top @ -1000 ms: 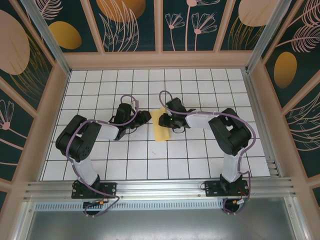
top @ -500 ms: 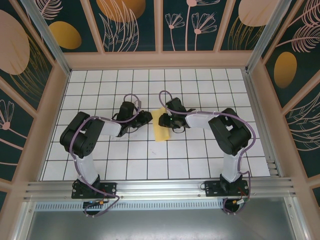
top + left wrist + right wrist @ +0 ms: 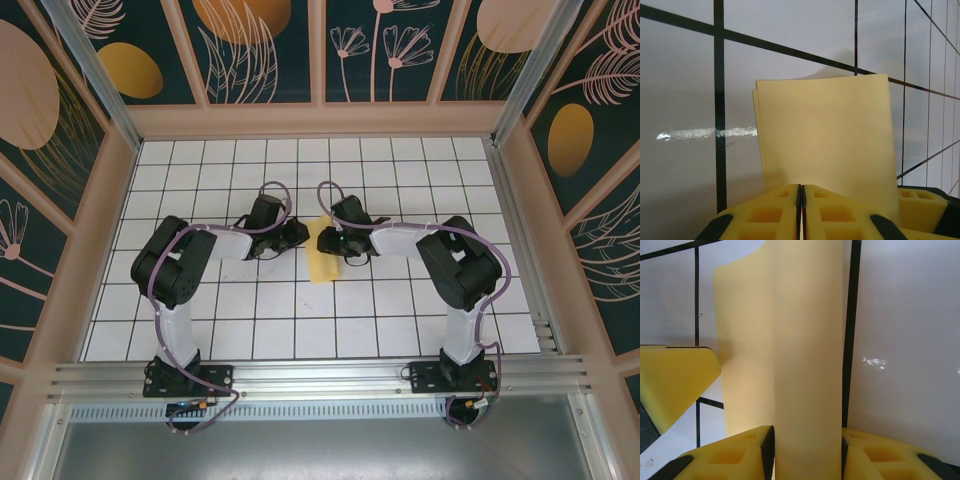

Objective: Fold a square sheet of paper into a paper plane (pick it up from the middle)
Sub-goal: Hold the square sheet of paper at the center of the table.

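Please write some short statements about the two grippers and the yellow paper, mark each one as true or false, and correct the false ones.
1. The left gripper has its jaws shut. True.
2. The sheet of paper is blue. False: it is pale yellow.
3. The right gripper has its jaws apart, with paper showing in the gap. True.
4. The paper lies in the far left corner of the table. False: it lies near the middle, between the two grippers.

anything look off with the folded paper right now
Yes. On the folded yellow sheet the layers don't line up: in the left wrist view a sliver of the lower layer peeks out along its left edge, so the fold looks slightly askew.
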You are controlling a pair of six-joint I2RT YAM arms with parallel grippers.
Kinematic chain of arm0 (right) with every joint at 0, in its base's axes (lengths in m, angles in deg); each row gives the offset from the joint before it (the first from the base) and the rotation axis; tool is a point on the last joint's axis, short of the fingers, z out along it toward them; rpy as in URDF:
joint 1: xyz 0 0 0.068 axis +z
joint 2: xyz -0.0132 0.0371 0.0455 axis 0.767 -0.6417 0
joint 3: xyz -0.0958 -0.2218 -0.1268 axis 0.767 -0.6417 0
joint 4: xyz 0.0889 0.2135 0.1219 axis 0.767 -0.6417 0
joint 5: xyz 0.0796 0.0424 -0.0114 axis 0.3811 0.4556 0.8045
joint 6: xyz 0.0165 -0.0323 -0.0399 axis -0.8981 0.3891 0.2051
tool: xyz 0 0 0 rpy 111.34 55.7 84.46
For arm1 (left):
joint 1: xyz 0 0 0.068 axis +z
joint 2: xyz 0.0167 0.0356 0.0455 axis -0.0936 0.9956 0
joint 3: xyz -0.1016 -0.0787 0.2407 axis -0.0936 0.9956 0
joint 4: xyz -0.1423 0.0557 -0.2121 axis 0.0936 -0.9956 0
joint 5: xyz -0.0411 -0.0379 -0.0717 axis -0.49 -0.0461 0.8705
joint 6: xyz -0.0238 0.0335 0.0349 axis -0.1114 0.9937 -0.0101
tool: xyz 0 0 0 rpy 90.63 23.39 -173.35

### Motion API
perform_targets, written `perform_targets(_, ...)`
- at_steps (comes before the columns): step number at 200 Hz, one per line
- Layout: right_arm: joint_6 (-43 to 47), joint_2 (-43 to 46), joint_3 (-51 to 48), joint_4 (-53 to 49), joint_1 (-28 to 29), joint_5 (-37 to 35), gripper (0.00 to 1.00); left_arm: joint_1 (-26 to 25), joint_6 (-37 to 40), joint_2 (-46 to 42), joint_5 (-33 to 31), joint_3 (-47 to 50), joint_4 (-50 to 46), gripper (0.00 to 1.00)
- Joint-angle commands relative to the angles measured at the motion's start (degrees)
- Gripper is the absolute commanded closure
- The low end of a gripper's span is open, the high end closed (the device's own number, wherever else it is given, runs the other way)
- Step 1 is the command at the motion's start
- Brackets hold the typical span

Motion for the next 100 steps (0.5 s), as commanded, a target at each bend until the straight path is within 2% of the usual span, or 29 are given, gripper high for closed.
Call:
perform_targets(1,1.35,-7.81,-1.88,-1.73,0.34,-4.38,0.62,-0.45,1.98,1.30,-0.03,-1.76,-3.05,0.88)
perform_targets(100,1.36,-8.00,-1.87,-1.72,0.51,-4.56,0.63,-1.03,4.29,3.32,-1.93,-6.00,-9.52,0.89)
